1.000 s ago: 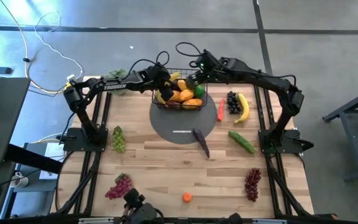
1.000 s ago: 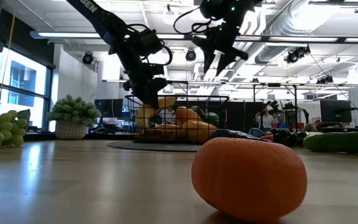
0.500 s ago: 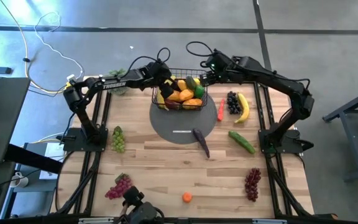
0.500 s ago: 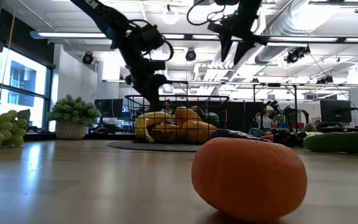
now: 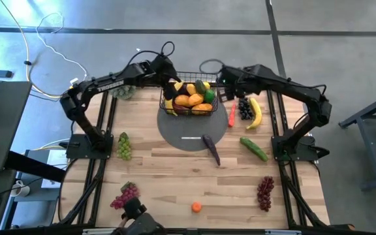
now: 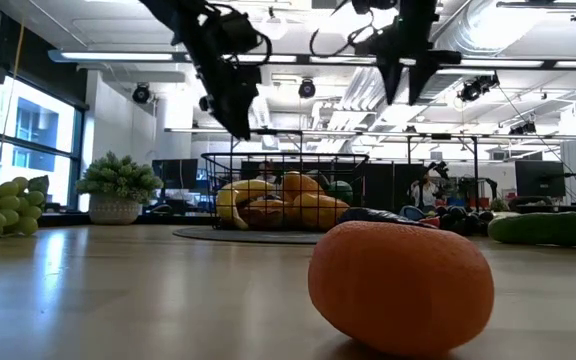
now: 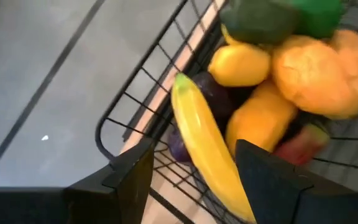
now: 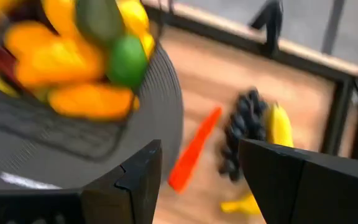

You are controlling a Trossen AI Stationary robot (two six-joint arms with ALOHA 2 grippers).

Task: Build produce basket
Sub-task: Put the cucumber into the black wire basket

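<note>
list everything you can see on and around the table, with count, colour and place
basket: one, black wire, on the mat at the far middle, filled with yellow, orange and green produce
round mat: one, dark grey, under the basket
chili: one, red, right of the basket
dark grapes: one bunch, beside the yellow banana
cucumber: one, green, right side
eggplant: one, purple, centre
green grapes: one bunch, left side
red grapes: two bunches, near left and near right
orange fruit: one, near edge
leafy bunch: one, grey-green, far left
left gripper: open, above the basket's left end
right gripper: open, empty, right of the basket

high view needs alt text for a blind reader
A black wire basket full of toy fruit sits on a round grey mat, with the left gripper and right gripper open and empty beside it. More produce lies scattered across the wooden table.
</note>
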